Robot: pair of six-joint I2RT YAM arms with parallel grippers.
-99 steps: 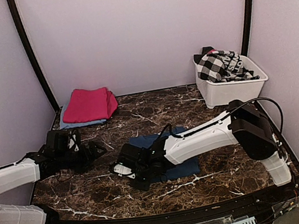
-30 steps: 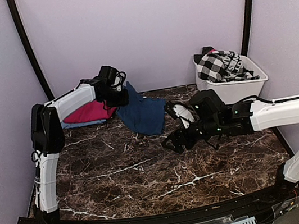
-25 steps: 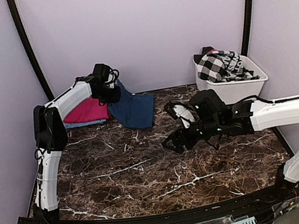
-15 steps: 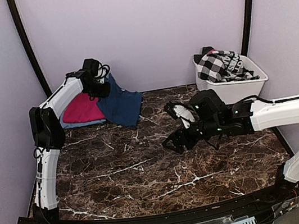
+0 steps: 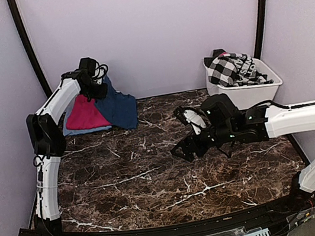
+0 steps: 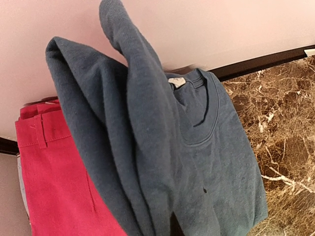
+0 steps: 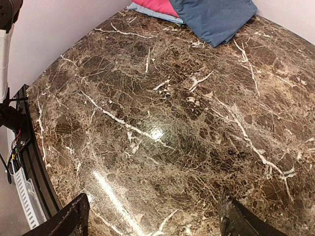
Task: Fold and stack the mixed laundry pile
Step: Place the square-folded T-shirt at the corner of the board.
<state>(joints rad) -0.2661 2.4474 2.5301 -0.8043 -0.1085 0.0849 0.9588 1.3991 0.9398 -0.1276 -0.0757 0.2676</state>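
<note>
The left gripper [image 5: 97, 87] is closed on an upper fold of the navy-blue cotton garment with a round neck [image 5: 116, 105], held high near the back wall. The garment hangs down from the fingers, so its long axis is about vertical, and its lower edge rests on the brown marble table [image 5: 156, 184]. Below the fingers, a little to their left, lies the folded magenta-pink cloth [image 5: 82, 115] on a thin light-blue piece [image 5: 74, 130]; the hanging garment overlaps its right side. The coming move, I think, is to lay the garment onto this stack, and the left arm is much the nearer. The right gripper [image 5: 183, 133] stands wide open and empty, well apart from the stack. Beyond its fingers, to the right, the black-and-white checked garment [image 5: 228, 69] fills the white plastic tub [image 5: 244, 95]. The left fingers themselves are hidden by cloth in the wrist view.
</note>
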